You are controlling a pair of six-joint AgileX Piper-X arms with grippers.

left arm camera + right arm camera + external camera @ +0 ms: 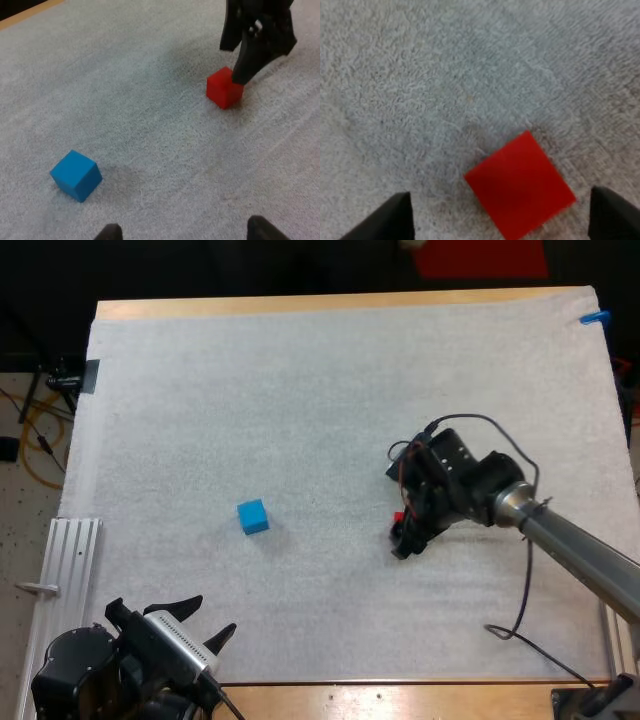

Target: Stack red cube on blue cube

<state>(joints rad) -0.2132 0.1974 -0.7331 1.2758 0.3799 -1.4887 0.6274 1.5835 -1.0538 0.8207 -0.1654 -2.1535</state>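
High view: red cube [398,517] mostly hidden behind right tool [401,536]; a red sliver shows, contact with the fingers not discernible. Right wrist view: that tool's fingers [395,217] cut off by frame edge, tips visible. Left wrist view: left tool [185,233] likewise, two tips visible; right tool cropped above its fingers

surface: wooden table [300,306], covered by white mat [300,390] | on mat: blue cube [253,516] seen left of centre | red cube [398,517] seen to its right, well apart
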